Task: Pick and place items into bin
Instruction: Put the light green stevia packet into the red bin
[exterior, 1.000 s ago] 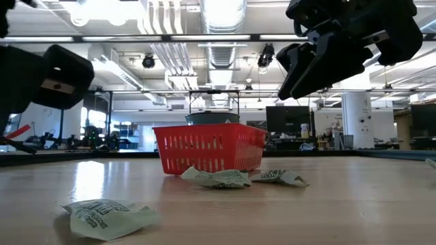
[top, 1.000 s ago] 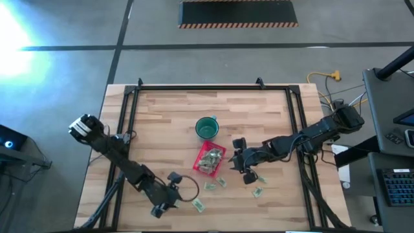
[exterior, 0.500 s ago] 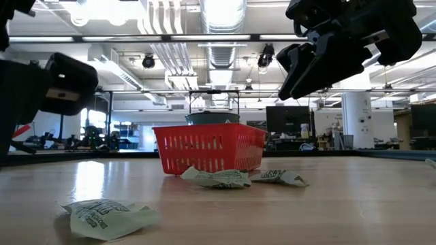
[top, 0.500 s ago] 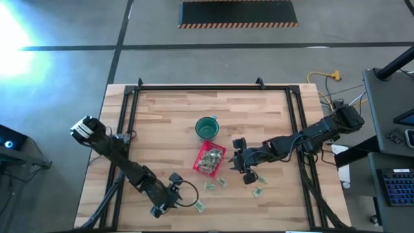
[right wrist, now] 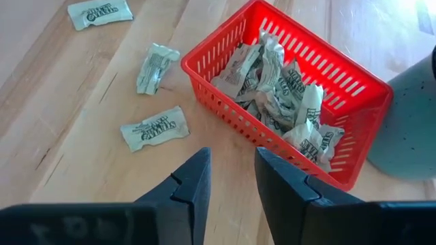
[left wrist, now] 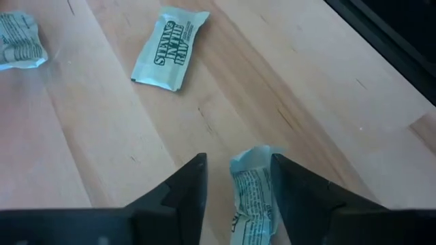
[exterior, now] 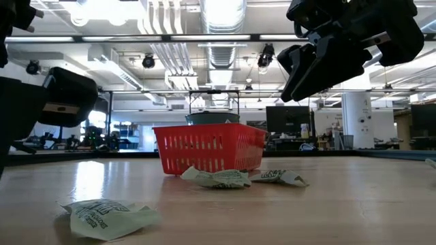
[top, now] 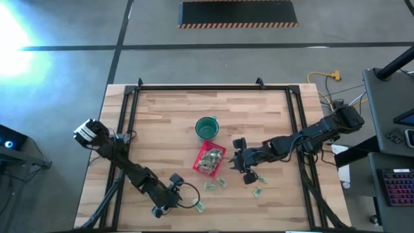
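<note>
Several pale green-and-white packets fill the red bin (top: 210, 158) (right wrist: 293, 82), and more lie flat on the wood beside it (top: 220, 183) (right wrist: 154, 126). My left gripper (top: 186, 202) (left wrist: 238, 169) is low at the near edge, open, with one finger on either side of a crumpled packet (left wrist: 253, 197) (top: 199, 206). I cannot tell whether either finger touches it. My right gripper (top: 233, 160) (right wrist: 233, 171) hovers open and empty just right of the bin. In the low view it hangs at the upper right (exterior: 327, 54).
A round dark-green cup (top: 207, 127) (right wrist: 409, 129) stands just beyond the bin's far side. More packets lie ahead of my left gripper (left wrist: 169, 47) (left wrist: 17, 41). A black rail frame (top: 129, 110) borders the table. Bare wood stretches across the far half.
My left gripper has sunk a little at the near edge, closer to the crumpled packet, and its arm has shifted with it. My right arm, the bin and the packets have stayed put.
</note>
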### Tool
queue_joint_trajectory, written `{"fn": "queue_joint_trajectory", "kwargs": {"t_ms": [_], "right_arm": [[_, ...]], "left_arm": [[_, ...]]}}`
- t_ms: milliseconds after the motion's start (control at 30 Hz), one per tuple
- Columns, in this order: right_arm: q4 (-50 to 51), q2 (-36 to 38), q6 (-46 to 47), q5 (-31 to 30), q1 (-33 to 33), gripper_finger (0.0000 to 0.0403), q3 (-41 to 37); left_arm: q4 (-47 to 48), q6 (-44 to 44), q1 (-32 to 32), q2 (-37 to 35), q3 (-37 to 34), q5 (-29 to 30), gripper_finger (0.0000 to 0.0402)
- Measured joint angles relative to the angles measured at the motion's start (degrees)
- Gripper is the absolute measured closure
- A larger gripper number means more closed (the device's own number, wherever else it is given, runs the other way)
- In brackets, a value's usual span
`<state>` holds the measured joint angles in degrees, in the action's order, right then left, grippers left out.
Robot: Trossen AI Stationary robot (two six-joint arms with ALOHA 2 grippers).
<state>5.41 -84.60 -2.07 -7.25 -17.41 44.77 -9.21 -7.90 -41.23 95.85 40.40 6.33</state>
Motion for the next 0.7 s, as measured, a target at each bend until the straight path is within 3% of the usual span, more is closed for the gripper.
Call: {"fn": "queue_joint_trajectory", "kwargs": {"t_ms": [367,533,700], "right_arm": [[0.02,0.0,0.02,0.0,0.0,0.0301,0.0],[0.04,0.0,-0.02,0.0,0.0,0.0303,0.0],[0.07,0.0,-0.02,-0.02,0.0,0.0311,0.0]], "left_arm": [[0.8,2.79,0.02,-0.73,0.0,-0.09,0.0392],[0.74,3.74,0.52,-1.86,0.04,1.22,0.0395],[-1.2,13.45,1.25,-2.12,0.95,13.32,0.0394]]}}
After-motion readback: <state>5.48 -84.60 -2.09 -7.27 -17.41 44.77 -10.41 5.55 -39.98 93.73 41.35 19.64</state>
